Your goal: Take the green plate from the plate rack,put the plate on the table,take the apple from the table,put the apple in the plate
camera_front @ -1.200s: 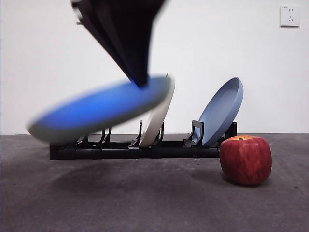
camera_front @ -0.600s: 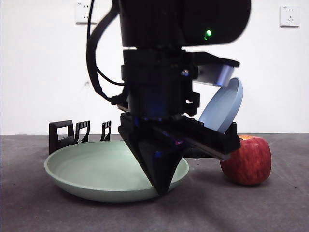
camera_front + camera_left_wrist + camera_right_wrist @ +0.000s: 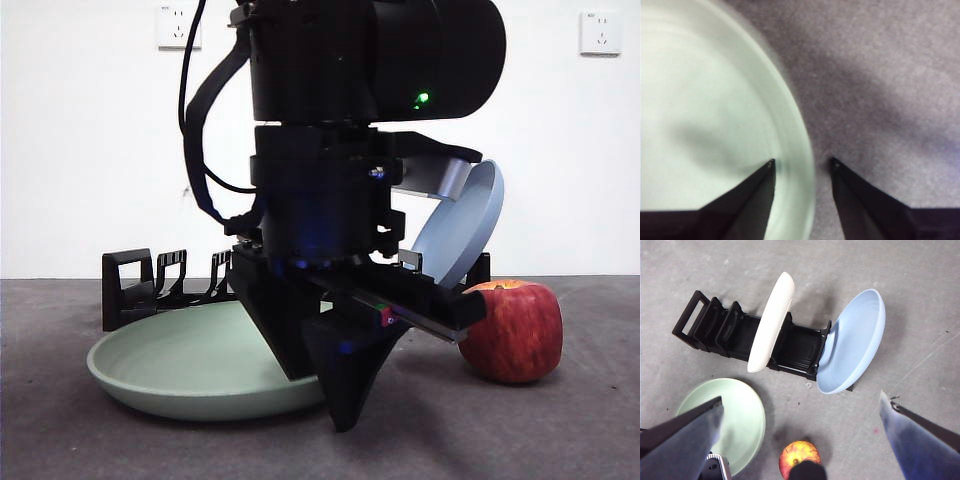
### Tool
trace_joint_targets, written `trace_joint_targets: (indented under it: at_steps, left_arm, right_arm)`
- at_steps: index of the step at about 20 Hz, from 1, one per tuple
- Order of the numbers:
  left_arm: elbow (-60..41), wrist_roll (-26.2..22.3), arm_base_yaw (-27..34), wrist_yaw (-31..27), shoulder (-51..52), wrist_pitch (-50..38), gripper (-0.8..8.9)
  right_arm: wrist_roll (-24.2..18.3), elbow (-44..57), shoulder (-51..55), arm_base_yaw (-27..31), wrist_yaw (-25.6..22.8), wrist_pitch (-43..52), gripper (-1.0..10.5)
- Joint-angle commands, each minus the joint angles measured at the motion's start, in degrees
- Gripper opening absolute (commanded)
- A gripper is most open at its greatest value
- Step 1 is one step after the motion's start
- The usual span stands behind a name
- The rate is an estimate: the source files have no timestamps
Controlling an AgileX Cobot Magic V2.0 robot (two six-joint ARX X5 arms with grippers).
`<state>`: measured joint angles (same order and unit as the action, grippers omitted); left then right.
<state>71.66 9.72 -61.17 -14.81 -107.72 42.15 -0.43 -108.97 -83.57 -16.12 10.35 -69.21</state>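
The green plate [image 3: 180, 365] lies flat on the table [image 3: 520, 430] in front of the plate rack [image 3: 130, 285]. My left gripper [image 3: 322, 400] points down at the plate's right rim. In the left wrist view its jaws stand apart on either side of the rim [image 3: 800, 150], so the left gripper [image 3: 802, 162] is open. The apple [image 3: 510, 330] stands on the table to the right of the plate, apart from it. My right gripper [image 3: 801, 397] is open and empty high above, looking down on the plate [image 3: 740, 415], the apple [image 3: 797, 455] and the rack [image 3: 730, 330].
A cream-white plate [image 3: 772, 322] and a blue plate [image 3: 852, 340] stand in the rack. In the front view the blue plate [image 3: 465, 225] leans behind the left arm and the cream one is hidden. A white wall with sockets [image 3: 600, 32] stands behind.
The left gripper brought the tilted green plate down from the air onto the table. Its jaws, shut on the rim earlier, have parted.
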Motion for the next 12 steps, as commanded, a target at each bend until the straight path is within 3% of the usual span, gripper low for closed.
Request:
trace_joint_targets:
  at_steps: [1, 5, 12]
  left_arm:
    - [-1.3, 0.6, -0.3, 1.3, 1.2, 0.4, 1.94]
    - [-1.2, 0.6, -0.3, 1.3, 9.6, 0.2, 1.94]
    - [6.0, 0.5, -0.8, 4.2, 35.0, 0.7, 1.93]
  right_arm:
    - [0.4, -0.2, -0.3, 0.0, -0.1, 0.2, 6.6]
    - [0.4, -0.2, -0.3, 0.0, -0.1, 0.2, 6.6]
    - [0.4, -0.1, -0.3, 0.0, -0.1, -1.6, 6.6]
